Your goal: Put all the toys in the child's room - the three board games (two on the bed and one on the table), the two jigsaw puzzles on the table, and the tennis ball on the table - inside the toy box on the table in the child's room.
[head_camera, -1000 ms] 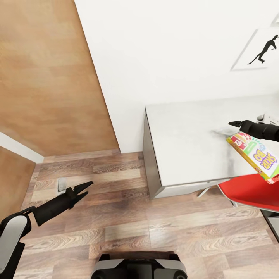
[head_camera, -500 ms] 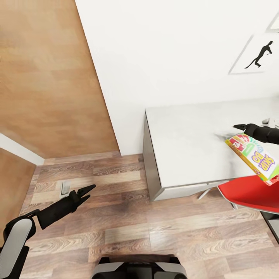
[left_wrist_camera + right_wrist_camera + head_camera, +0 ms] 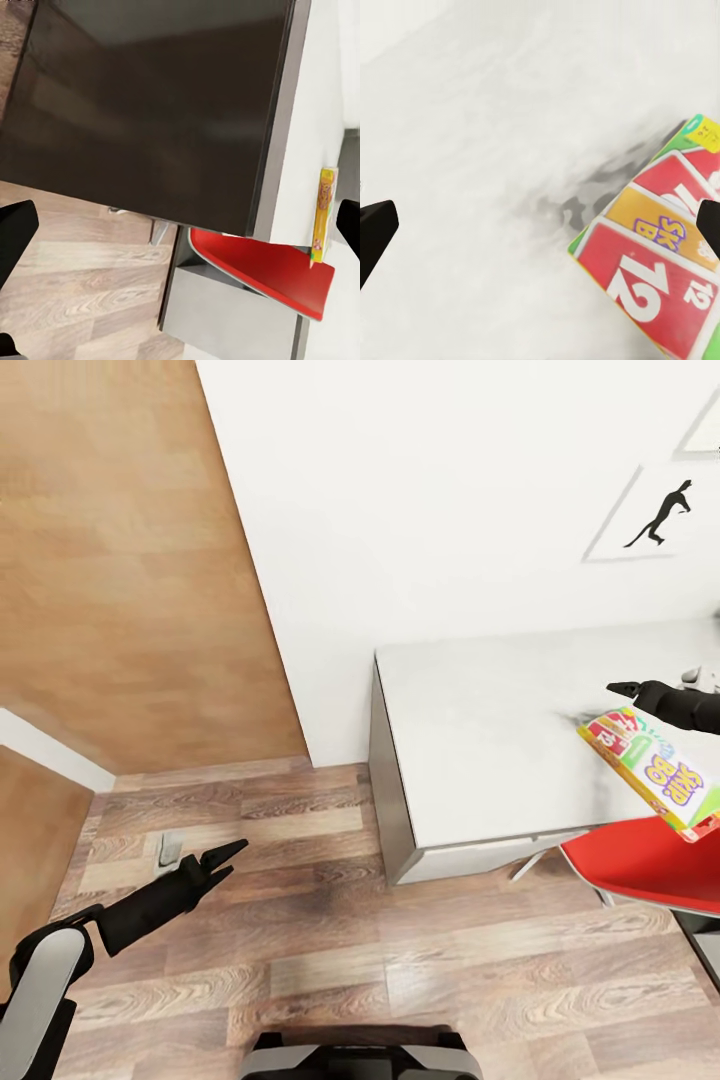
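Robot base (image 3: 355,1055): dark housing at the near edge of the head view, on the wood-plank floor (image 3: 330,920).

Left gripper (image 3: 228,857): low over the floor, well short of the table, pointing toward it; fingers parted, nothing between them.

Door stop (image 3: 170,848): small grey piece on the floor just beside the left gripper's fingers.

Red chair (image 3: 650,865): seat at the table's near edge, partly under the overhanging game box.

Table (image 3: 480,730): pale top, dark side panel at its left end. Its far edge is against the white wall (image 3: 440,500).

Skip-Bo box (image 3: 655,768): green edge, red and yellow card art; lying on the table top, jutting over the near edge above the chair. The right wrist view shows its "12" card face (image 3: 652,285) on the pale top, with a dark shadow beside it.

Right gripper (image 3: 627,688): above the table top, at the box's far corner; its fingers do not clamp the box.

Picture (image 3: 655,512): black silhouette figure on the wall, above the table.
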Motion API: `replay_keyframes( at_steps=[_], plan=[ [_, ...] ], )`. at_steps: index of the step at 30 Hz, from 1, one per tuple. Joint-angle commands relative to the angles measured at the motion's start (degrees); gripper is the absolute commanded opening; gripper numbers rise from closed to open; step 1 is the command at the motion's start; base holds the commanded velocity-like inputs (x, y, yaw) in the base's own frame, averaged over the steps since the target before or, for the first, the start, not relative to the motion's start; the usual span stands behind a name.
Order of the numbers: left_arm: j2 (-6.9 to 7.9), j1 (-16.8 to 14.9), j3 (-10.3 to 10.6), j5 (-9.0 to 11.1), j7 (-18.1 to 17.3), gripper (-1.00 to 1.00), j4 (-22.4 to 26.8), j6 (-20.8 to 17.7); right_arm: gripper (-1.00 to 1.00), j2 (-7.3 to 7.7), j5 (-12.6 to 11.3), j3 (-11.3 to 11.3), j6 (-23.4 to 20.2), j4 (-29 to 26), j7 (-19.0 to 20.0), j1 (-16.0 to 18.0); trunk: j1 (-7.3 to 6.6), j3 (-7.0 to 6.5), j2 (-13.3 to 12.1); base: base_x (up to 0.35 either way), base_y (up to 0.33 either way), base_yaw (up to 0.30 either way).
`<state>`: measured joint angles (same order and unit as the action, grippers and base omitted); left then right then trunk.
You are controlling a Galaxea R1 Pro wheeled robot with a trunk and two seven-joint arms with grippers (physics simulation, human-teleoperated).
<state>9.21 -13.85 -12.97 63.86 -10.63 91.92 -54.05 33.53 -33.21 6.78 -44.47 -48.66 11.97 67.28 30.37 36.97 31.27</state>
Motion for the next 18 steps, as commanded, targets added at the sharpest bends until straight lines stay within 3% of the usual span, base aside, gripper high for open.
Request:
replay_keyframes(
  at_steps=[1,9,18],
  plan=[
    [-0.02,0.00,-0.09,-0.42,-0.44,1.00,-0.01,-0.17,1.00,0.01,0.28,0.14,-0.21,0.06,0.37,0.06,0.02,-0.03,0.06,0.000,0.000,0.000],
    [-0.05,0.28,-0.05,-0.46,-0.50,1.00,-0.05,0.09,1.00,-0.17,0.15,-0.16,-0.68,-1.69,0.82,-0.31,0.02,-0.70,0.06,0.000,0.000,0.007],
    [-0.11,2.01,-0.04,-0.51,-0.53,1.00,-0.07,1.14,1.00,-1.51,-0.22,-0.35,-4.64,-9.03,2.13,-6.37,0.02,-1.45,0.06,0.000,0.000,0.004]
  ],
)
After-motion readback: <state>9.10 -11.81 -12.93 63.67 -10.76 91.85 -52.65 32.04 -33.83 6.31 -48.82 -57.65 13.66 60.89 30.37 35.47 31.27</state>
